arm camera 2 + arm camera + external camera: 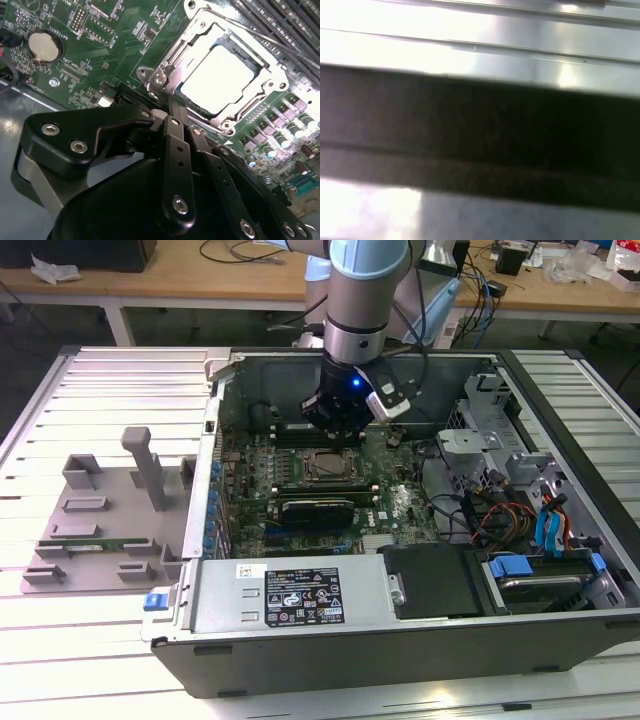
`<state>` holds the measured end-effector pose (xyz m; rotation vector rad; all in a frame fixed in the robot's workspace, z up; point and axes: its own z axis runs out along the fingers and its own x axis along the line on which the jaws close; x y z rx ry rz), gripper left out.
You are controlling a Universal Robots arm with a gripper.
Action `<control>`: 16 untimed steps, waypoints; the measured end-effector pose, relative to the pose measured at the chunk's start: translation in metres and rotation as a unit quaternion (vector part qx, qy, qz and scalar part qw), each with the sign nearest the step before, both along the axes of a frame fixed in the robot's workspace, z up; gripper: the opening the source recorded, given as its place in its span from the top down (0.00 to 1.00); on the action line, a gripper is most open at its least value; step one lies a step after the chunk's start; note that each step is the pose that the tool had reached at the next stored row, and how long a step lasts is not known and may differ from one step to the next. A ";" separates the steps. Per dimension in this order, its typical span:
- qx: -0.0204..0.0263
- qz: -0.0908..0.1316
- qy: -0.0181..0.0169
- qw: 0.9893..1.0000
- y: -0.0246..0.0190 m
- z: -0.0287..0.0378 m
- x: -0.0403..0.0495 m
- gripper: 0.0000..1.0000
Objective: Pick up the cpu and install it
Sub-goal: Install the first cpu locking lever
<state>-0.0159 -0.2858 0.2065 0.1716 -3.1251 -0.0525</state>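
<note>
The end effector [172, 117] hovers, fingers pressed together, just beside the cpu [216, 80], apparently seated in the motherboard socket [165, 75].

- Arm [352, 285]: pale blue-grey cylindrical housing with a silver metal band.
- Gripper [175, 127]: black linkage plates, silver screws.
- Wrist: small blue light, white connector block.

In the first wrist view I see a broad dark band [480, 130] crossing blurred, shiny ribbed metal surface [470, 45]; can't tell what the band is.
</note>
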 end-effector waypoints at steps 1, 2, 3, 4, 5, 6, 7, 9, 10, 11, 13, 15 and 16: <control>-0.001 0.000 0.000 1.000 -0.0017 0.0001 -0.0005 0.89; -0.001 0.000 -0.001 1.000 -0.0033 0.0003 -0.0011 0.89; -0.003 0.000 -0.001 1.000 -0.0052 0.0009 -0.0018 0.89; -0.005 0.000 -0.002 1.000 -0.0071 0.0019 -0.0024 0.89; -0.007 0.000 -0.002 1.000 -0.0089 0.0026 -0.0029 0.89; -0.009 0.000 -0.003 1.000 -0.0112 0.0037 -0.0034 0.89; -0.010 0.000 -0.003 1.000 -0.0130 0.0046 -0.0037 0.89; -0.011 0.000 -0.003 1.000 -0.0143 0.0055 -0.0038 0.89; -0.011 0.000 -0.004 1.000 -0.0150 0.0059 -0.0038 0.89; -0.012 0.000 -0.004 1.000 -0.0155 0.0063 -0.0039 0.89; -0.012 0.000 -0.004 1.000 -0.0173 0.0072 -0.0039 0.89; -0.012 0.000 -0.004 1.000 -0.0178 0.0075 -0.0039 0.89; -0.013 0.000 -0.004 1.000 -0.0185 0.0078 -0.0039 0.89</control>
